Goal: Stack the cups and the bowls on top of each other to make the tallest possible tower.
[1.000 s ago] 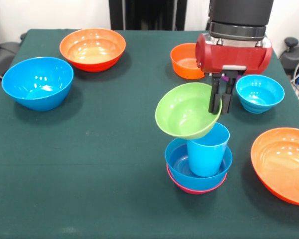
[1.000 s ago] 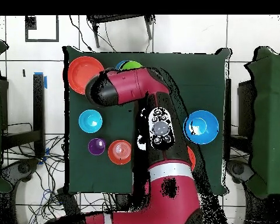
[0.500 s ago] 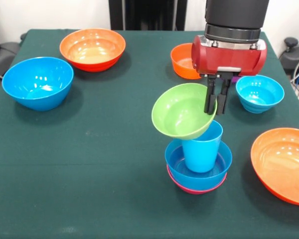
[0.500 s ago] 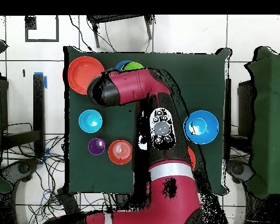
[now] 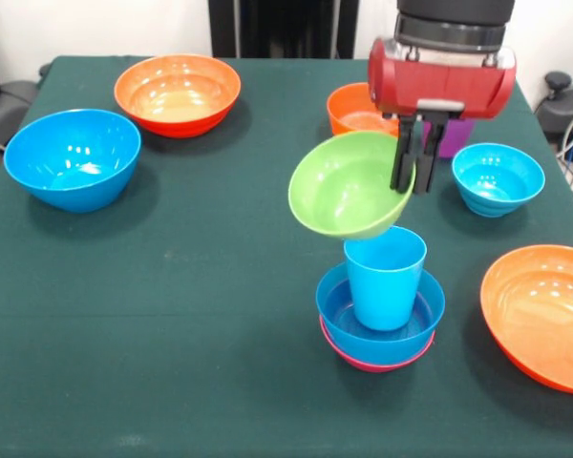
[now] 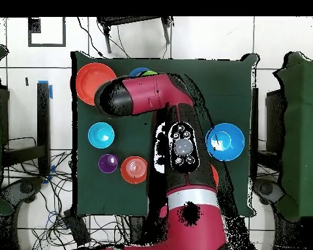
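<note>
My gripper (image 5: 409, 181) is shut on the right rim of a green bowl (image 5: 349, 186) and holds it tilted just above the light blue cup (image 5: 385, 277). That cup stands upright in a blue bowl (image 5: 336, 307), which is nested in a pink bowl (image 5: 363, 361); together they make the tower. The purple cup (image 5: 457, 135) peeks out behind the gripper and shows fully in the overhead view (image 6: 107, 163). In the overhead view the arm (image 6: 152, 97) hides the gripper and most of the tower.
Loose bowls ring the table: an orange bowl (image 5: 177, 91) and a large blue bowl (image 5: 72, 157) at the left, a small orange bowl (image 5: 351, 113) at the back, a cyan bowl (image 5: 497, 176) and a large orange bowl (image 5: 544, 310) at the right.
The gripper has risen with the green bowl, which was against the light blue cup's rim and now hangs just above it. The cup has shifted a little to the left, and the bowls under it have stayed put.
</note>
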`<state>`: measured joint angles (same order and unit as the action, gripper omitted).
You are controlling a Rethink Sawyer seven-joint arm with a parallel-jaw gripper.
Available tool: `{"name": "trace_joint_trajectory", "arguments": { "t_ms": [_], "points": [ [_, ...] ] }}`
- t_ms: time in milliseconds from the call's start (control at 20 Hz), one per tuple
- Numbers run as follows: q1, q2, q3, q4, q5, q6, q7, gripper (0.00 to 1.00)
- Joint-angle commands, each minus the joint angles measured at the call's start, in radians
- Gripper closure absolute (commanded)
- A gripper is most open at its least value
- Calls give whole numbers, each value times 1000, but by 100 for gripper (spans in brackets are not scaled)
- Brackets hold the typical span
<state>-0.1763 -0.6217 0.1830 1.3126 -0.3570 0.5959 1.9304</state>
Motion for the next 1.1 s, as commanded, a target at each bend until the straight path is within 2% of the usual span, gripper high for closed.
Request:
{"name": "trace_joint_trajectory", "arguments": {
  "t_ms": [50,300,750,1100],
  "points": [
    [21,-53,14,14,19,164,-6,100],
    [16,-57,22,14,12,174,-5,100],
    [33,1,9,7,-25,97,33,100],
    [40,11,6,-16,-24,113,32,100]
  ]
}}
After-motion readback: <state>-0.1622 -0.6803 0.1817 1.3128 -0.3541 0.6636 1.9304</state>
